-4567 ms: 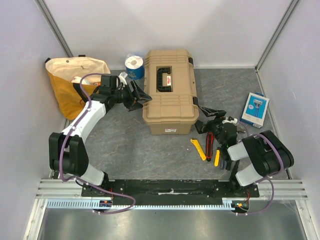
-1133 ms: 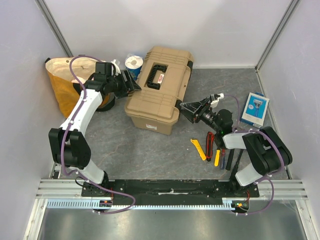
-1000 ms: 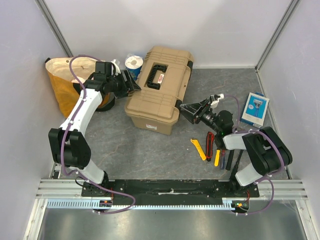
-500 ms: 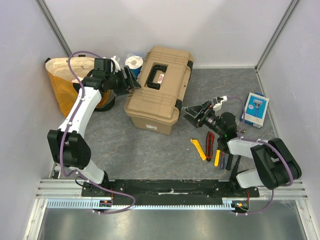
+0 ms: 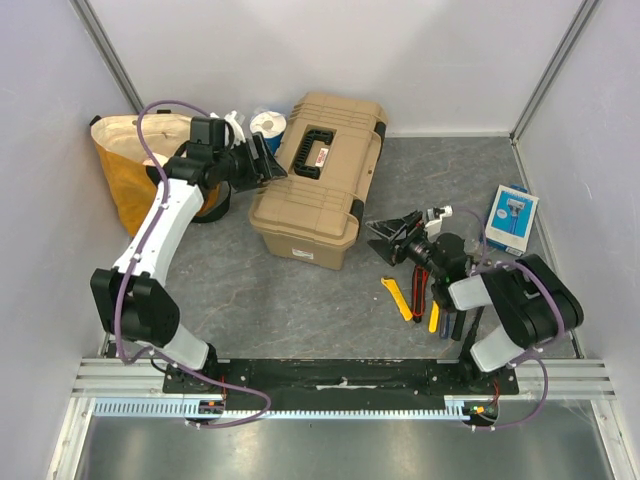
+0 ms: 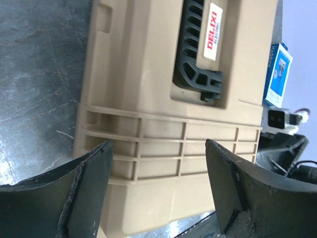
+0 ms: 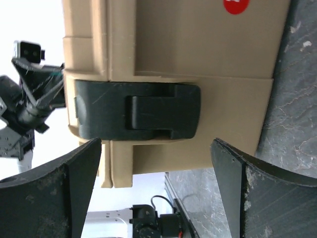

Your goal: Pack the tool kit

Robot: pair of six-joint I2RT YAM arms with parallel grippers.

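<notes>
The tan ribbed toolbox (image 5: pixel 320 175) lies closed and skewed in the middle of the table, black handle (image 5: pixel 312 152) on top. My left gripper (image 5: pixel 268 160) is open at its back left edge; the left wrist view shows the lid (image 6: pixel 173 99) and handle (image 6: pixel 200 49) between the fingers. My right gripper (image 5: pixel 385 235) is open just right of the box's front right corner, facing a shut black latch (image 7: pixel 136 110). A yellow cutter (image 5: pixel 397 297), red cutter (image 5: pixel 421 285) and screwdrivers (image 5: pixel 437 312) lie on the table near the right arm.
A yellow cloth bag (image 5: pixel 135 165) stands at the far left. A blue and white roll (image 5: pixel 267 128) sits behind the toolbox. A flat blue-white packet (image 5: pixel 511 218) lies at the right. Walls close in on three sides.
Since 4.6 s ago the toolbox has turned from square to skewed. In the last second my right gripper drew back from the box and lower; my left gripper shifted slightly along the back edge.
</notes>
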